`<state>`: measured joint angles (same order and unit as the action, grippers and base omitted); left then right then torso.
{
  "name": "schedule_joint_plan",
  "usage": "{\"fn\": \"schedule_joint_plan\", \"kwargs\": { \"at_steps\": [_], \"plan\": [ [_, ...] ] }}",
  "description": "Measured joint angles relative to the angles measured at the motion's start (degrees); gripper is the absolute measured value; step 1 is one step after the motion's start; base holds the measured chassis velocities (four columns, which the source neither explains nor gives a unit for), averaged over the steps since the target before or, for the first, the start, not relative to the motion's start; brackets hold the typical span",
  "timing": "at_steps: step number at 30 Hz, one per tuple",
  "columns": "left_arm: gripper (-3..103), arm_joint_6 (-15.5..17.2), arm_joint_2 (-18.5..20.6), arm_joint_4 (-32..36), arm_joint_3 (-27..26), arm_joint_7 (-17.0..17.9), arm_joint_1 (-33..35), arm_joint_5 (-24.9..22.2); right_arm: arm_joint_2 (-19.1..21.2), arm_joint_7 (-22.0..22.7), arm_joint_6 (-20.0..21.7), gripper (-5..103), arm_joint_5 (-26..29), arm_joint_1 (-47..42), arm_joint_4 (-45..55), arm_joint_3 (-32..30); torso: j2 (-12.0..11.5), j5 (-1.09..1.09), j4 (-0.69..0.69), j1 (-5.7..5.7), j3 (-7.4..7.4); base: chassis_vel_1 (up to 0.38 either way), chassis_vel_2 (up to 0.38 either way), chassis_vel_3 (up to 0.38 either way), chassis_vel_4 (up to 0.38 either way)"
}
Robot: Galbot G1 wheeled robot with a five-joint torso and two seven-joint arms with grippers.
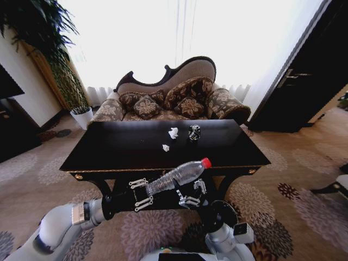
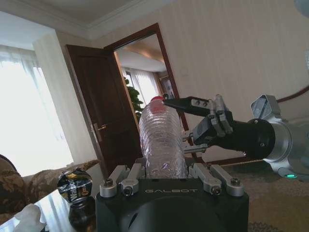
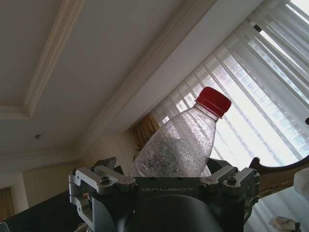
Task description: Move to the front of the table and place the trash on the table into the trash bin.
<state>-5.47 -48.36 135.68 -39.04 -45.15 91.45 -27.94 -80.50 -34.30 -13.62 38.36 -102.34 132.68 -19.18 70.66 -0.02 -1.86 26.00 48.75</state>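
With the clear plastic bottle (image 1: 176, 177) pinched at its base by your left gripper (image 1: 142, 194), and your right gripper (image 1: 191, 194) spread just beside its middle, keep that pinch firm until just before the right one closes.

Grey arms, black wrists marked GALBOT, silver-fingered left hand (image 1: 142, 193) and right hand (image 1: 191, 194).
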Motion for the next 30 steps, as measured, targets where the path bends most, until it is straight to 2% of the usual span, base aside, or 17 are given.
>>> {"fn": "schedule_joint_plan", "kwargs": {
  "at_steps": [11,12,14,16,20,22,26,30],
  "plan": [
    [34,-0.09,-0.75,-0.8,2.63,-0.05,-0.11,2.03,-0.69,-0.89,-0.08,100,-0.62,-0.94,1.63,0.96,0.0,0.01,0.0,0.0,0.0,0.0,0.0,0.0,0.0],
    [32,-0.01,-1.02,-0.77,3.11,-0.06,0.0,2.41,-0.91,-1.02,-0.19,103,-0.99,-1.06,1.66,1.37,0.0,0.01,0.0,0.0,0.0,0.0,0.0,0.0,0.0],
    [30,0.18,-1.26,-0.82,3.98,-0.24,0.26,3.43,-1.34,-1.48,-0.37,97,-1.84,-1.31,1.7,2.14,0.0,0.01,0.0,0.0,0.0,0.0,0.0,0.0,0.0],
    [30,0.18,-1.26,-0.92,4.09,-0.26,0.31,3.67,-1.38,-1.72,-0.46,97,-1.93,-1.37,1.7,2.24,0.0,0.01,0.0,0.0,0.0,0.0,0.0,0.0,0.0],
    [29,0.13,-1.02,-1.54,4.23,-0.32,0.43,4.14,-1.41,-3.29,-0.89,83,-2.11,-1.54,1.54,2.13,0.0,0.01,0.0,0.0,0.0,0.0,0.0,0.0,0.0],
    [29,0.13,-1.01,-1.56,4.19,-0.32,0.41,4.14,-1.39,-3.39,-0.97,83,-2.11,-1.54,1.48,2.06,-0.01,0.0,0.0,0.0,0.0,0.0,0.0,0.0,0.0],
    [29,0.16,-0.86,-1.43,3.89,-0.32,0.6,4.13,-1.21,-3.73,-1.31,68,-2.1,-1.54,1.24,1.6,-0.01,0.01,0.0,0.0,0.0,0.0,0.0,0.0,0.0],
    [29,0.28,-0.8,-1.09,3.4,-0.33,0.88,4.13,-1.14,-4.16,-1.56,61,-2.1,-1.42,0.9,1.45,-0.01,0.01,0.0,0.0,0.0,0.0,0.0,0.0,0.0]
  ]
}}
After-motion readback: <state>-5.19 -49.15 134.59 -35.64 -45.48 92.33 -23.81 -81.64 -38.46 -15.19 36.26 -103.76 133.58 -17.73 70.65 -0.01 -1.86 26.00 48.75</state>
